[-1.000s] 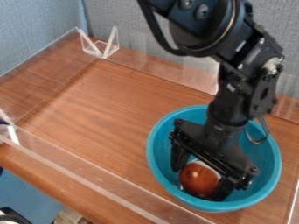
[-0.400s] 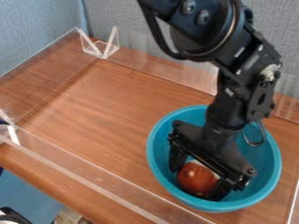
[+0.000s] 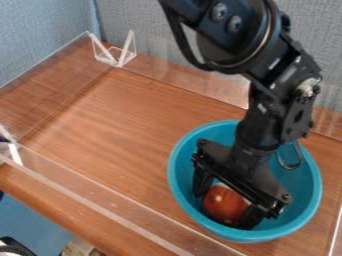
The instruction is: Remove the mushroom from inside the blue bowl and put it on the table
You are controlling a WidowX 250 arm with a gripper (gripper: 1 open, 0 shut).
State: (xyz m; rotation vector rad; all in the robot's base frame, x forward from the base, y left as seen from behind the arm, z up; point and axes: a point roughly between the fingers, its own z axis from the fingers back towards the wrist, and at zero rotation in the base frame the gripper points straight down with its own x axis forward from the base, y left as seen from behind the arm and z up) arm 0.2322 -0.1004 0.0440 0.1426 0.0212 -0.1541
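Low clear walls edge the wood-grain counter (image 3: 120,120), whose broad left and middle stretch lies bare. Only the blue bowl (image 3: 301,215) sits on it, at the lower right, close to the front wall. A black arm reaches straight down into the bowl. Its claw (image 3: 238,195) stands wide open, one finger on each side of the reddish-brown mushroom (image 3: 230,205), which rests on the bowl's bottom, between the fingers and not lifted.

Black arm (image 3: 247,50) reaching down, gripper (image 3: 238,192) vertical, jaws spread wide.
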